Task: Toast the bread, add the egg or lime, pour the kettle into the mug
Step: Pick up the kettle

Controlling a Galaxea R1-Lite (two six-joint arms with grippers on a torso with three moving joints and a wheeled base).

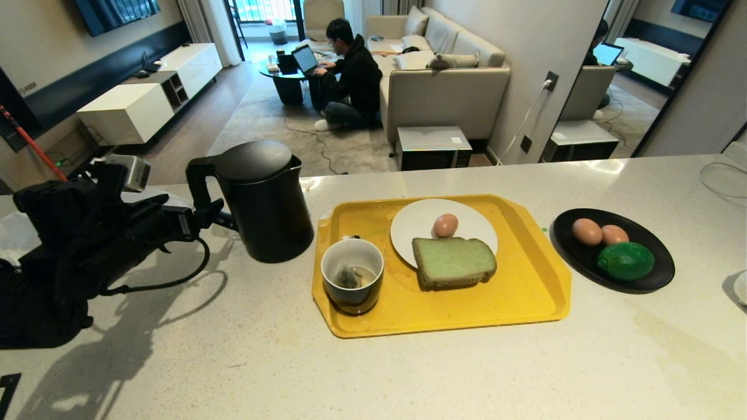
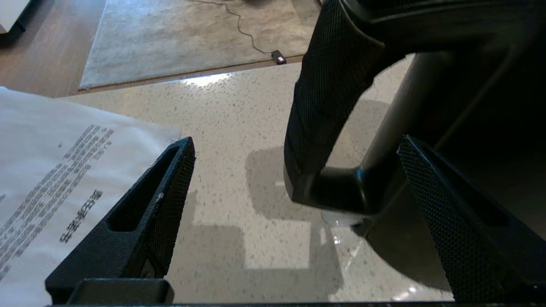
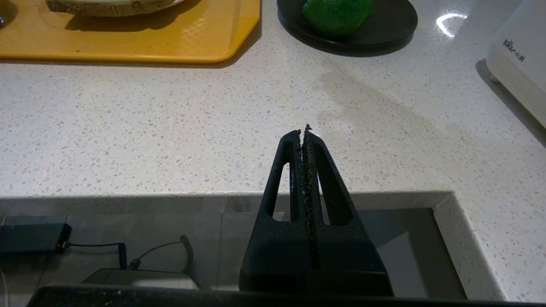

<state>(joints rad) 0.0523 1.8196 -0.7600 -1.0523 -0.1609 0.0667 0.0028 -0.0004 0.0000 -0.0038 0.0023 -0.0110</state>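
Black left tool (image 1: 216,213) level, spread wide around kettle (image 1: 265,201) handle.

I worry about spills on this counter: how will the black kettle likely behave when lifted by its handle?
The kettle is tall with a side loop handle, so it probably hangs off-balance and wants to swing or tilt. The handle looks textured, so slipping seems unlikely. The open left gripper straddles the handle; how full, thus heavy, it is cannot be seen.

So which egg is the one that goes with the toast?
Find the yellow tray in the middle of the counter, then the white plate on it. The egg lies there alone, just behind the green bread; the two other eggs share a black dish with the lime.
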